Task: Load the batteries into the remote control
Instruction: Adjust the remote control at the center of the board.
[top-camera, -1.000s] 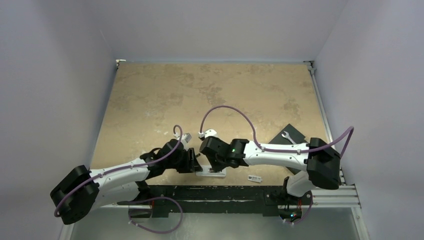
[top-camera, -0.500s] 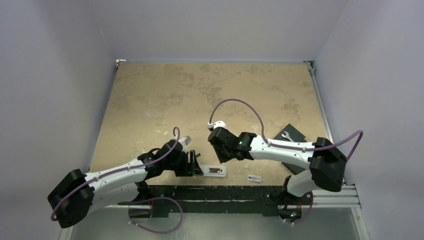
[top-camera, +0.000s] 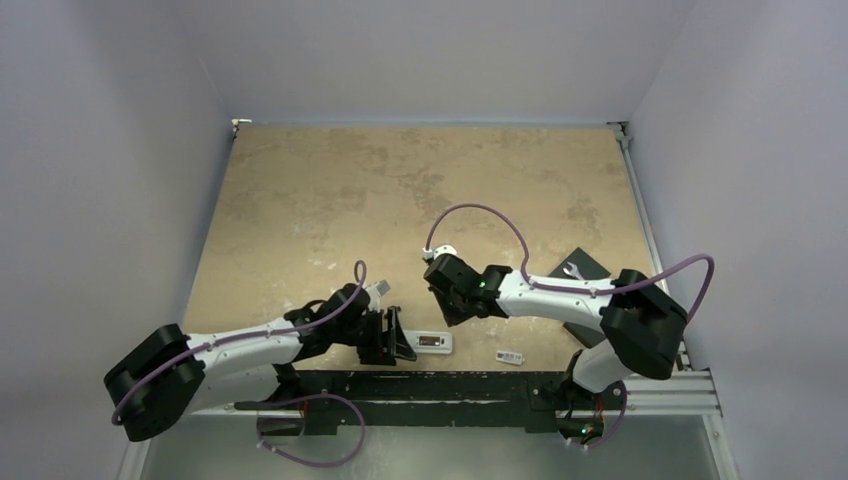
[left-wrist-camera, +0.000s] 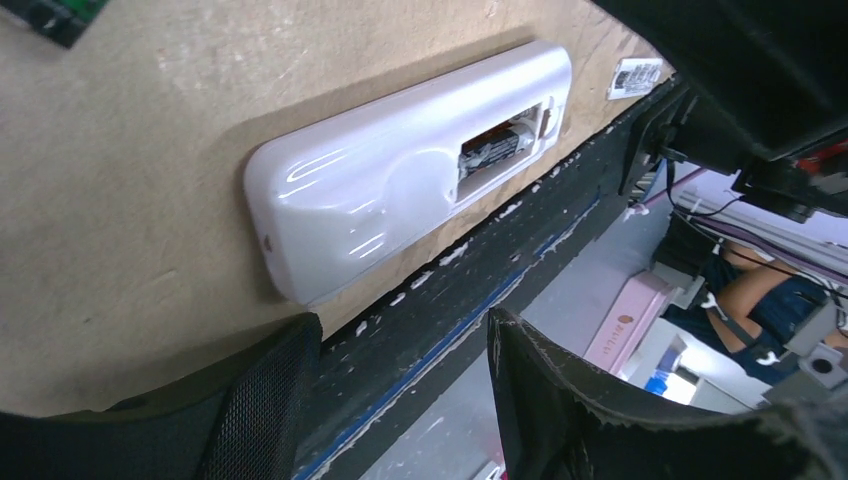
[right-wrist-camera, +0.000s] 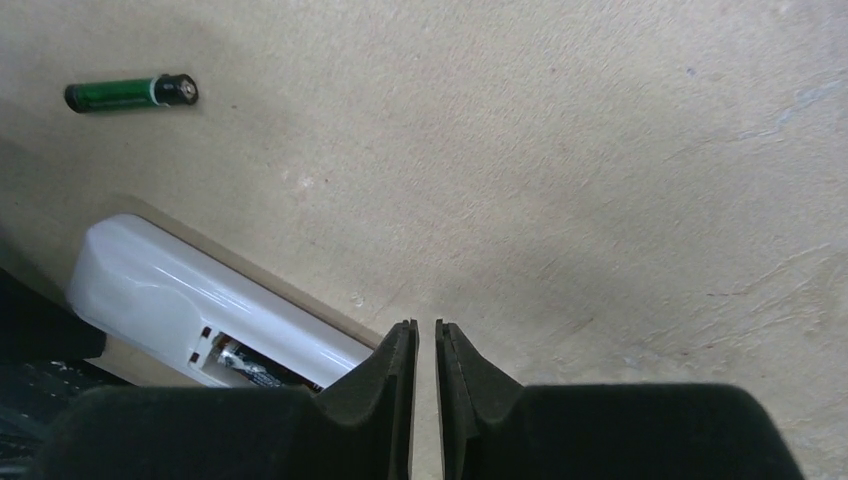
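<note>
Top view: left gripper (top-camera: 392, 338) spread open and empty, with the remote control (top-camera: 429, 342) just off its tips at the table's near edge. Right gripper (top-camera: 450, 310) hangs beyond the remote, not touching it.

Left wrist: fingers (left-wrist-camera: 262, 405) wide apart with nothing between them. Remote lies just ahead, back up, with one battery (left-wrist-camera: 495, 150) seated in its open compartment at the far end.

Right wrist: fingers (right-wrist-camera: 388, 372) nearly together with only a thin slit, gripping nothing. Remote sits left of the tips. The second battery (right-wrist-camera: 130, 94), green, lies loose farther out to the left.
</note>
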